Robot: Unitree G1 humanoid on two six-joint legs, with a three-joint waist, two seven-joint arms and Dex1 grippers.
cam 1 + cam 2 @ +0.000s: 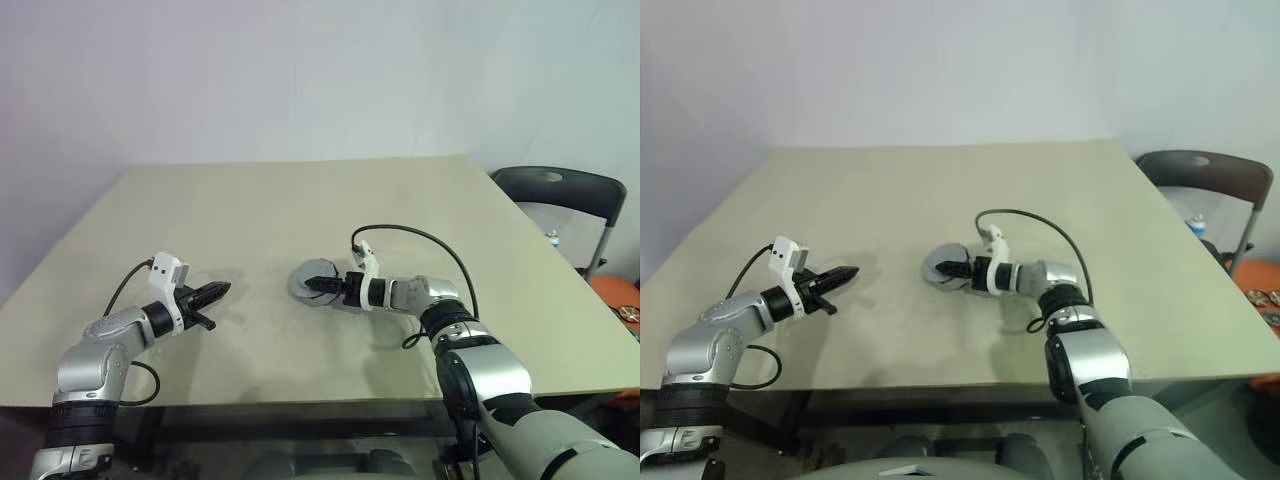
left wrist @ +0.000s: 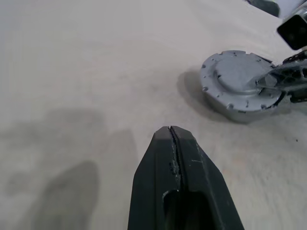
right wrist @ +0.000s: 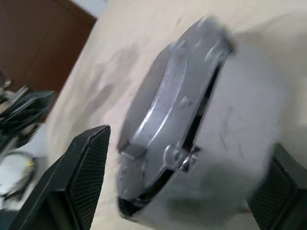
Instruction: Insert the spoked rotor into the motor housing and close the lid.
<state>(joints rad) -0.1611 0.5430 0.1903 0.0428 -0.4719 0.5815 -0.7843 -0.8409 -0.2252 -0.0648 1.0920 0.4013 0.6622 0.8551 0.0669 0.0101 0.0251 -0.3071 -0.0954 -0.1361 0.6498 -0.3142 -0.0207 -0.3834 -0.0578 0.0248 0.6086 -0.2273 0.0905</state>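
Observation:
A grey round lid [image 2: 238,79] lies on top of the motor housing [image 2: 240,114], a shallow round body in the middle of the table; a dark gap shows between them [image 3: 204,108]. The spoked rotor is hidden. My right gripper [image 1: 318,285] is open, and its two black fingers [image 3: 84,177] stand wide apart on either side of the housing without pressing on it. My left gripper [image 1: 220,292] is shut and empty; it hovers over the bare table well to the left of the housing and points toward it.
The beige table [image 1: 250,210] ends near my body at its front edge [image 1: 300,403]. A dark folding chair [image 1: 560,190] stands beyond the right edge, with an orange object [image 1: 622,298] beside it. A black cable [image 1: 430,245] arches over my right wrist.

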